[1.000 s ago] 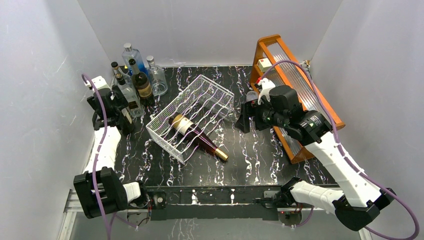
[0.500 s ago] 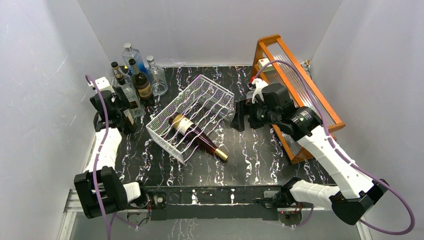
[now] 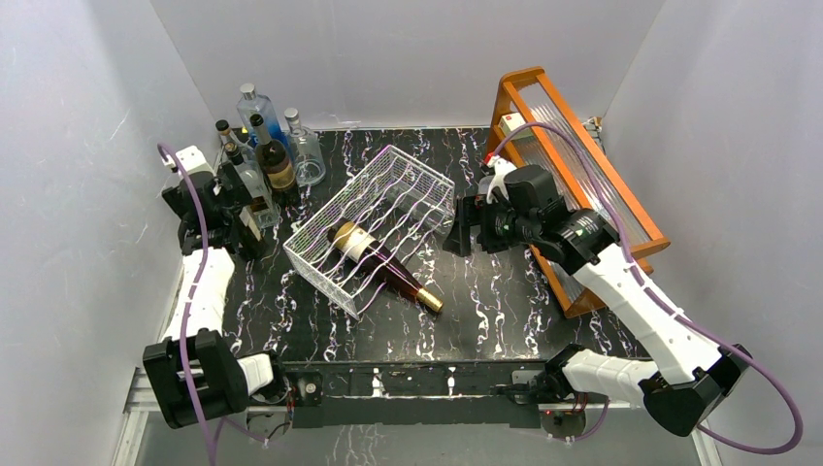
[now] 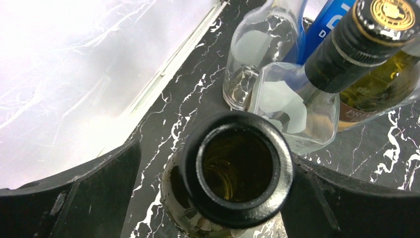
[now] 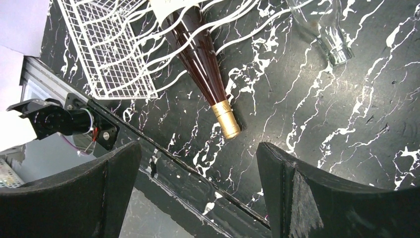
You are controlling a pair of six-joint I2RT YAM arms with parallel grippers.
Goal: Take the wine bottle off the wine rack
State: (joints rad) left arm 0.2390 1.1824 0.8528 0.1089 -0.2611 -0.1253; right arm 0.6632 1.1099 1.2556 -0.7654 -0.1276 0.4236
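The wine bottle (image 3: 367, 250) is dark with a cream label and lies slanted in the white wire wine rack (image 3: 408, 184) at mid-table. Its gold-capped neck (image 5: 226, 118) sticks out past the rack (image 5: 114, 54) onto the black marbled table. My right gripper (image 3: 458, 228) hovers just right of the rack, open and empty (image 5: 198, 193). My left gripper (image 3: 241, 216) is at the far left, open around the uncapped neck of an upright dark bottle (image 4: 237, 173). Its left finger (image 4: 99, 198) stands clear of the neck and the right one is at the lip.
Several upright bottles (image 3: 267, 146) cluster at the back left, close around my left gripper; a gold-topped one (image 4: 361, 44) and clear ones (image 4: 257, 54) show beside it. An orange wooden frame (image 3: 543, 87) with ribbed panels lines the right side. A clear glass bottle (image 5: 322, 29) lies near the rack.
My left jaws have widened away from the dark bottle's neck. The right arm has shifted a little left, toward the rack. The wine bottle has not moved.
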